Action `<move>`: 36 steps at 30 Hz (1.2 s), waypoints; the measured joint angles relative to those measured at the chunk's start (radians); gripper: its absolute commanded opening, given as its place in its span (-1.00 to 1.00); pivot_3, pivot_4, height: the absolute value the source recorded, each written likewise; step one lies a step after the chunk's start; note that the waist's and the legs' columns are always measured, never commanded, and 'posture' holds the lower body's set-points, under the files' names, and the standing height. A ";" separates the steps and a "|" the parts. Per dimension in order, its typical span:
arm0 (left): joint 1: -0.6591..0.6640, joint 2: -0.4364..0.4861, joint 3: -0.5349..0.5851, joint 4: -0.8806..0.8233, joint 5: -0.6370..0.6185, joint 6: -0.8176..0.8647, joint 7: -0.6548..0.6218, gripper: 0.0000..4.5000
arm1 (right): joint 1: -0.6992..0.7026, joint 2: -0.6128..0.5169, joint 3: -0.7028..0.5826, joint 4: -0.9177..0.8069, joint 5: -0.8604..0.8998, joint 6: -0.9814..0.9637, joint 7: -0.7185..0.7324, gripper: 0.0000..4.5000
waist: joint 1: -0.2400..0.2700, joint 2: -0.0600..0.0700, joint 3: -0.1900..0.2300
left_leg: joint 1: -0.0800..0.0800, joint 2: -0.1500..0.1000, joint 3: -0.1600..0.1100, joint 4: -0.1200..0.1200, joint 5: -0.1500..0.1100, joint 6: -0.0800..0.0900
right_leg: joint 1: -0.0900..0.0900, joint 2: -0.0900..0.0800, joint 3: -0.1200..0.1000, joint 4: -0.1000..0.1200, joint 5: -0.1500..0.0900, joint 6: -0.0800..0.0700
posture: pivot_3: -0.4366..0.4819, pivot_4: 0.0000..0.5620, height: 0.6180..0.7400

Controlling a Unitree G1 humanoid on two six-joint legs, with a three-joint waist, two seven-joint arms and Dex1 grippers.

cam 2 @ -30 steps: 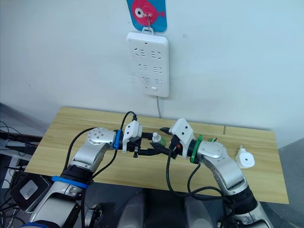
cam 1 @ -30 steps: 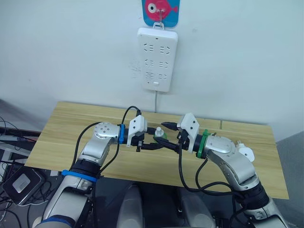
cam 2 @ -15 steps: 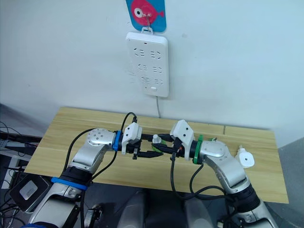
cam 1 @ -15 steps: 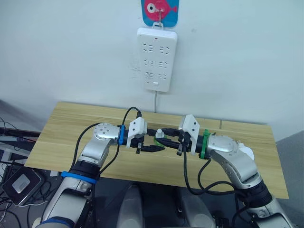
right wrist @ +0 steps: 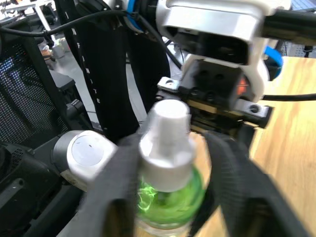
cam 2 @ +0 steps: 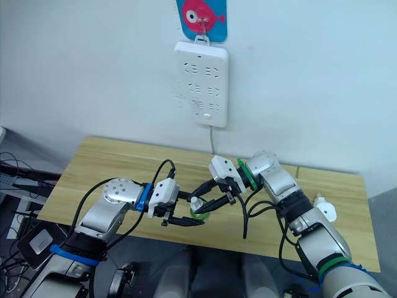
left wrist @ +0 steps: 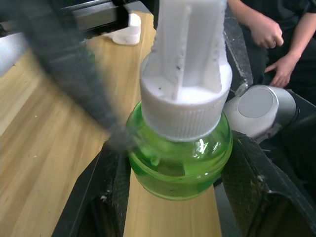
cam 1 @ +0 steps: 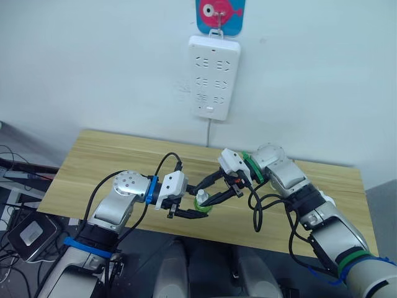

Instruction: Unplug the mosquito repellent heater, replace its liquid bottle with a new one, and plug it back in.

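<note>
Two grippers meet over the bench's (cam 1: 93, 155) six-o'clock edge: left gripper (cam 1: 197, 207) clamps the new one (cam 1: 202, 203), right gripper (cam 1: 218, 186) straddles its cap. Heater (cam 2: 327, 213) lies unplugged at three o'clock; uncapping, refitting, replugging remain.

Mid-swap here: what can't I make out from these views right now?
- Mosquito repellent heater: eye views, mostly behind the right arm in the left one, face too small.
- Right hand touching the new bottle or not: right wrist view, fingers blurred.
- Person: left wrist view, cut off by the edge and the bottle's cap.
</note>
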 measured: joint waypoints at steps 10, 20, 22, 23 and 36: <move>-0.038 -0.027 -0.010 0.052 0.000 -0.009 0.011 -0.01 | 0.082 -0.209 -0.117 -0.058 -0.001 0.048 -0.038 0.97 | -0.004 0.000 0.000 | 0.000 0.000 0.000 -0.001 0.000 0.000 | 0.000 0.000 0.001 0.000 0.000 0.000 | 0.00 -0.01 1.00; -0.088 -0.058 0.021 0.157 0.007 -0.031 0.086 -0.01 | 0.413 -0.226 -0.234 -0.592 0.043 0.366 -0.384 0.97 | -0.031 0.000 0.000 | -0.001 0.000 -0.001 0.000 0.000 0.000 | 0.000 0.000 0.000 0.001 0.000 0.000 | -0.05 -0.07 1.00; -0.092 -0.066 0.027 0.159 0.007 -0.033 0.099 -0.01 | 0.447 -0.167 -0.227 -0.672 0.037 0.415 -0.492 0.97 | -0.035 0.000 0.000 | -0.001 0.000 0.000 0.001 0.000 -0.001 | 0.000 0.000 0.000 0.001 0.000 0.000 | -0.07 -0.08 1.00; -0.092 -0.066 0.027 0.163 0.008 -0.035 0.103 -0.01 | 0.453 -0.132 -0.219 -0.698 0.028 0.433 -0.546 0.97 | -0.037 0.000 -0.001 | 0.000 0.000 -0.001 0.001 0.001 -0.001 | 0.000 0.001 0.000 0.001 0.000 0.000 | -0.07 -0.08 1.00; -0.095 -0.073 0.027 0.190 0.022 -0.047 0.102 -0.01 | 0.373 0.010 -0.147 -0.637 -0.077 0.425 -0.779 0.97 | -0.031 0.000 -0.001 | -0.002 0.000 -0.001 0.000 0.001 -0.002 | -0.001 0.000 0.000 0.001 0.000 0.000 | -0.08 -0.07 1.00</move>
